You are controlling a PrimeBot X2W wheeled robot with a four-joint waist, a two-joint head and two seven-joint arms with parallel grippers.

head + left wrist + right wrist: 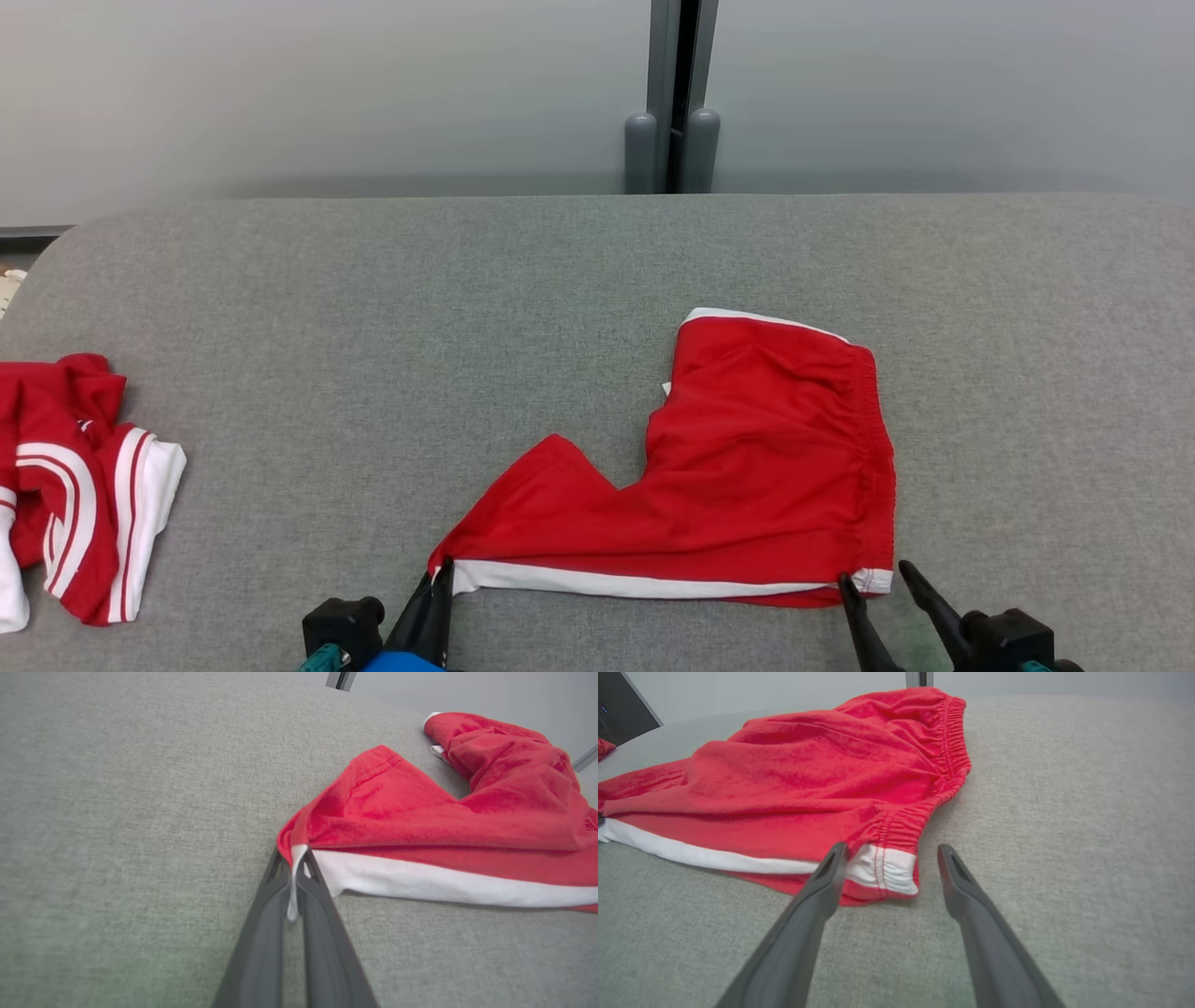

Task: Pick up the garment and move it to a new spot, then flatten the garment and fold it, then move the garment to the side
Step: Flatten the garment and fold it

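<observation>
Two garments lie on the grey table [373, 308] in the head view: red shorts [756, 467] at five o'clock, a crumpled red-and-white heap [75, 485] at eight. Left wrist view: left gripper [294, 858] pinched closed on the shorts' white hem corner. Right wrist view: right gripper [892, 848] spread wide, empty, waistband corner between its fingers.

We are noting shorts [766, 467] red with a white side stripe; surface [373, 308] grey, finely flecked; second garment [65, 467] red with curved white stripes.
</observation>
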